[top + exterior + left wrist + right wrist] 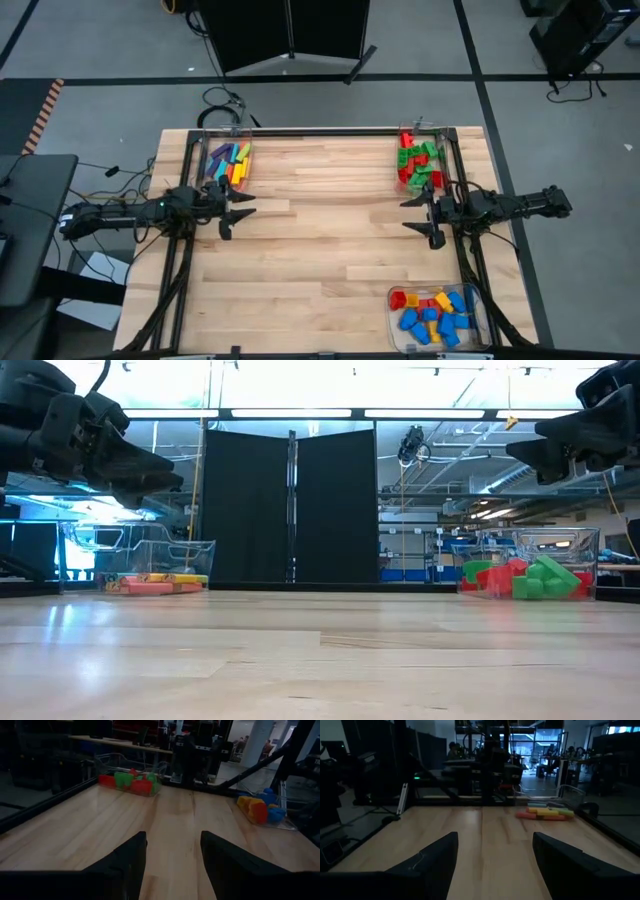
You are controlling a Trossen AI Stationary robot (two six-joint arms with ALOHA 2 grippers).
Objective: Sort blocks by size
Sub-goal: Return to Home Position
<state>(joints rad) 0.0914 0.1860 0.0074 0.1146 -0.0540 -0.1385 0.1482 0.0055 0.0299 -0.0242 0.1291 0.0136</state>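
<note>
**High view.** Left arm (150, 210) reaches in from the tabletop's (320, 260) left edge and right arm (500, 207) from its right edge, approx. level with each other. Both sets of jaws stand wide and hold nothing. All blocks in view sit in three clear bins:
- Long bars (230, 163), mixed colours, are in the top-left bin (203, 150), just beyond the left jaws.
- Red and green blocks (418, 163) are in the top-right bin (444, 150), just beyond the right jaws.
- Blue, yellow and red blocks (435, 315) are in the bottom-right bin (392, 322).

No loose block shows on the bare wood.

**Low view.** Both arms hang well above the surface, left arm at the upper left and right arm at the upper right. The bar bin is far left and the red/green bin far right. Nothing lies between them.

**Left wrist view.** Fingers (125, 865) are spread wide with only wood between them. The red/green bin and the blue/yellow bin show across the tabletop.

**Right wrist view.** Fingers (437, 860) are likewise wide and empty. The long bars show far across.

**Step in hand: return to home.** The sort appears complete, or nearly so.
1. Draw each arm back along its own side.
2. Keep the jaws above bin-rim height, esp. near the top bins, which are the closest obstruction.
3. Avoid any sideways sweep that could clip a rim.
4. Confirm nothing clings to a finger before parking.
</note>
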